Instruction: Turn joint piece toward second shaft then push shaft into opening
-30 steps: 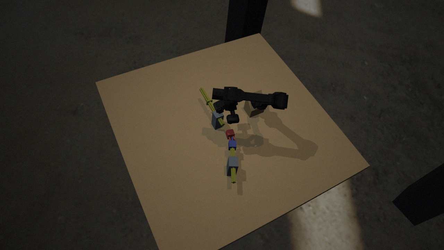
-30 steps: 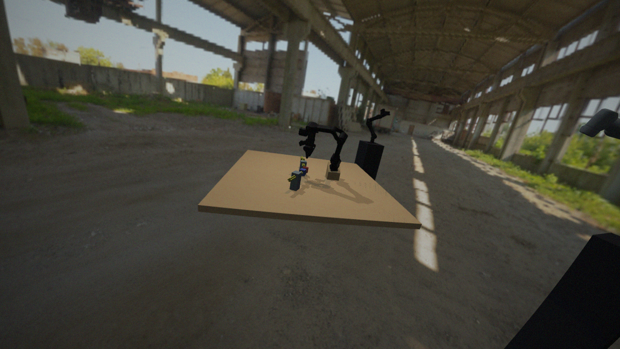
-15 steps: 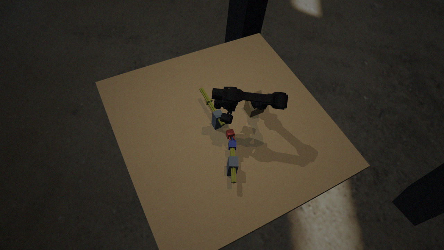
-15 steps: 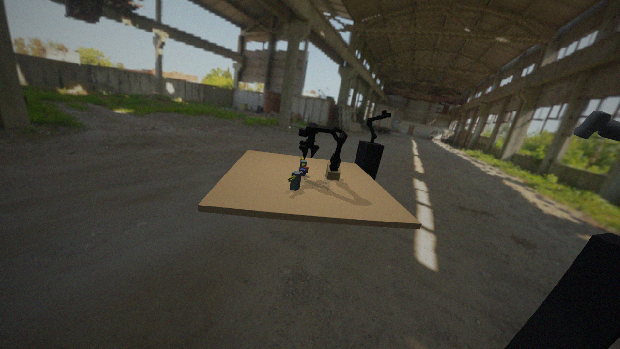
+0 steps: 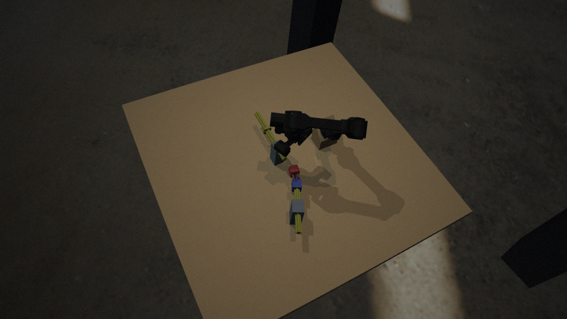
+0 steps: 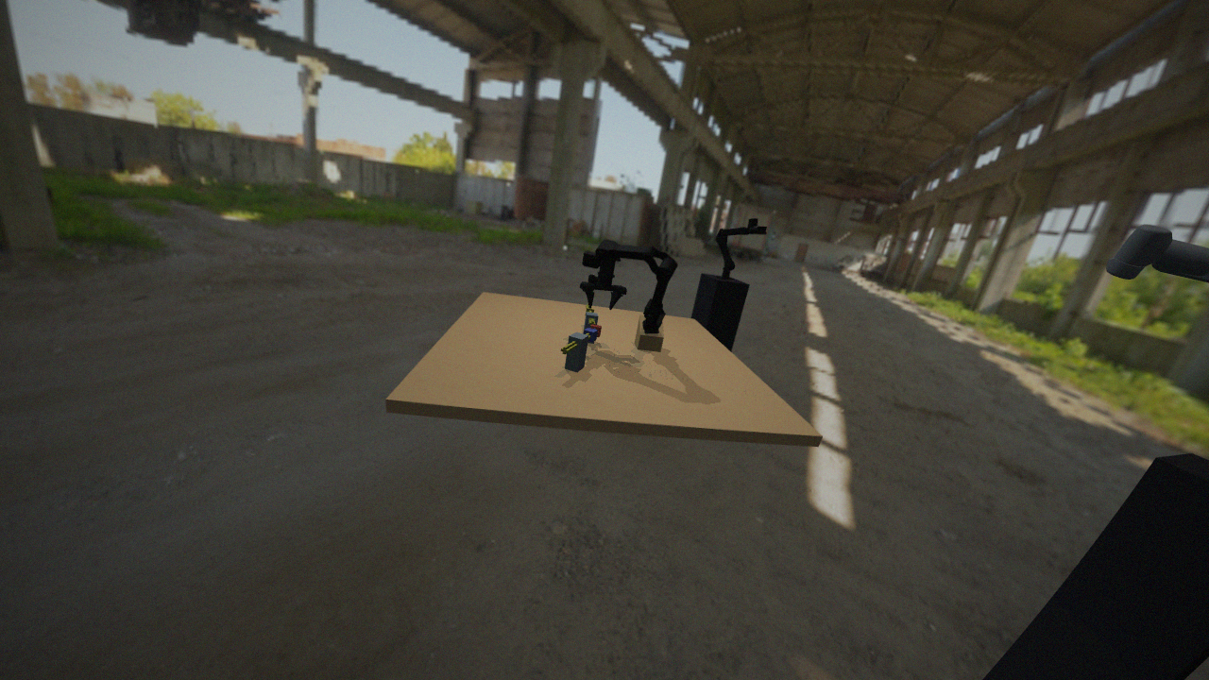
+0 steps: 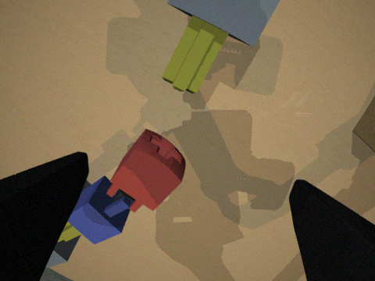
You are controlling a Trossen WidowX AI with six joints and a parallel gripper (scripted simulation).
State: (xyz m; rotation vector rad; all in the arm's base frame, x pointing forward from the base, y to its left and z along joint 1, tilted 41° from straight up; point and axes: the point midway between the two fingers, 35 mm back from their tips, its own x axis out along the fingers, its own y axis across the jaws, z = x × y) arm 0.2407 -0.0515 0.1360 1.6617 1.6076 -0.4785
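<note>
The red joint piece [image 5: 293,170] [image 6: 596,327] [image 7: 146,176] is hinged to the blue piece [image 5: 297,184] [image 7: 94,218] on the end of the yellow first shaft [image 5: 298,223] [image 7: 69,232], which the near grey block [image 5: 297,206] [image 6: 575,355] holds. In the wrist view its opening faces up and right, at an angle to the second shaft [image 5: 259,118] [image 7: 195,55]. That shaft sticks out of the far grey block [image 5: 274,156] [image 7: 238,19], its end apart from the red piece. My gripper [image 6: 603,306] [image 7: 192,178] is open and empty above the joint; its left finger partly hides the first shaft and near block.
The wooden table top [image 5: 222,238] [image 6: 507,397] carries both blocks and the brown block [image 6: 649,340] under my arm's base. A collar [image 5: 267,129] sits on the second shaft behind its block. Another arm stands on a black pedestal [image 6: 718,308] beyond the table.
</note>
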